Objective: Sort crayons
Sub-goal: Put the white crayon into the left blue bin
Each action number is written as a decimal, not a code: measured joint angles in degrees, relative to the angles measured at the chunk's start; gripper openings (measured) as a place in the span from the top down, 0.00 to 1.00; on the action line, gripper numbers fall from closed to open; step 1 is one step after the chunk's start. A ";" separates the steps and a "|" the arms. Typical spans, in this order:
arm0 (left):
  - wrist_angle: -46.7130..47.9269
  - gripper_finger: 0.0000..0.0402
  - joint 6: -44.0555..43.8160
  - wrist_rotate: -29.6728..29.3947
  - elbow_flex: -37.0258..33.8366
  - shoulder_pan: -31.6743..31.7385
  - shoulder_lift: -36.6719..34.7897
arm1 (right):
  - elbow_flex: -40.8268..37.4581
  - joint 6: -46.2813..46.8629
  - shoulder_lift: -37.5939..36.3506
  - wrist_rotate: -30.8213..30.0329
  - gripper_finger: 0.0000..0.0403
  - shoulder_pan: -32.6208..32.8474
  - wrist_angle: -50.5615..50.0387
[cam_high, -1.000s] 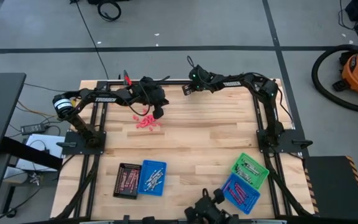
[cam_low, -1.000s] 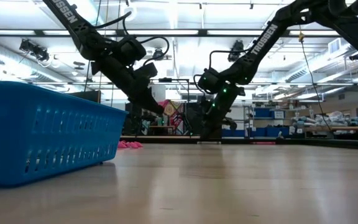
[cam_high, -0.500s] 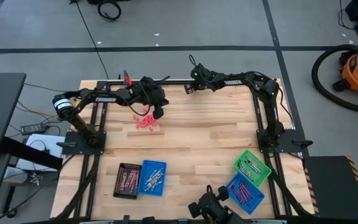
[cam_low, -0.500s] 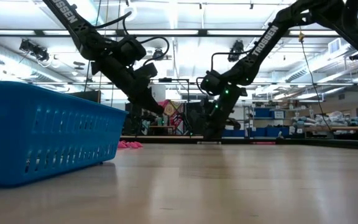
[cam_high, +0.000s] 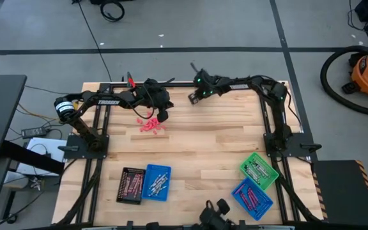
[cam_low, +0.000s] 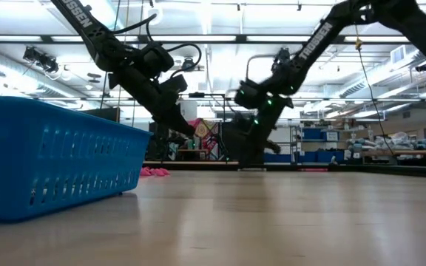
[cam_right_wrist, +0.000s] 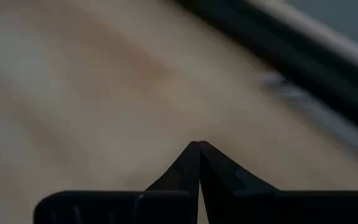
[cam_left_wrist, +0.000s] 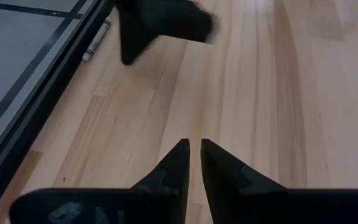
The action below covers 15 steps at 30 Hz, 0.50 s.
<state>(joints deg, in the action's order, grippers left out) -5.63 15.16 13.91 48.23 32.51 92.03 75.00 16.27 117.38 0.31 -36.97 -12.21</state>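
1. Wooden desk (cam_high: 203,147) carries everything: a green tray (cam_high: 258,171) and a blue tray (cam_high: 253,196) at the near right, a second blue tray (cam_high: 156,182) and a black tray (cam_high: 131,184) at the near left, all with crayons already in them.
2. Both arms reach over the far edge. The left gripper (cam_high: 162,117) hangs just beside a loose pink crayon pile (cam_high: 151,126); the right gripper (cam_high: 194,66) has swung in from the far rail in the last second.
3. Right fingers (cam_right_wrist: 199,163) have just clenched tip to tip, with nothing between them, so I judge no crayon was taken there.
4. Left fingers (cam_left_wrist: 180,163) stand nearly together, a thin gap showing, empty over bare wood.
5. The near-right blue tray has slid slightly along the desk edge since a second ago.
6. Both wrist views show a lone white crayon (cam_left_wrist: 96,40) against the dark rail; the high view misses it. The low view shows the pile (cam_low: 154,171) as a pink smear behind the blue tray (cam_low: 50,155).
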 joint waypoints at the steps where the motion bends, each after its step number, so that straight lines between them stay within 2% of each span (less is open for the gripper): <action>1: -0.01 0.88 0.00 0.00 0.00 0.00 0.01 | 0.00 -0.30 -0.50 -0.89 0.96 1.02 -0.23; 5: -0.04 0.88 0.00 0.00 0.00 -0.02 0.02 | 0.01 -0.40 -1.04 -6.58 0.96 1.75 -0.71; 15: -0.04 0.88 0.00 0.00 0.00 -0.02 0.02 | 0.00 -1.04 -0.86 -11.04 0.96 -0.74 1.24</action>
<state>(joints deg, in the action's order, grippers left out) -5.67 15.16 13.91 48.23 32.49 92.05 75.00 15.22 116.52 -10.74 -37.72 -10.97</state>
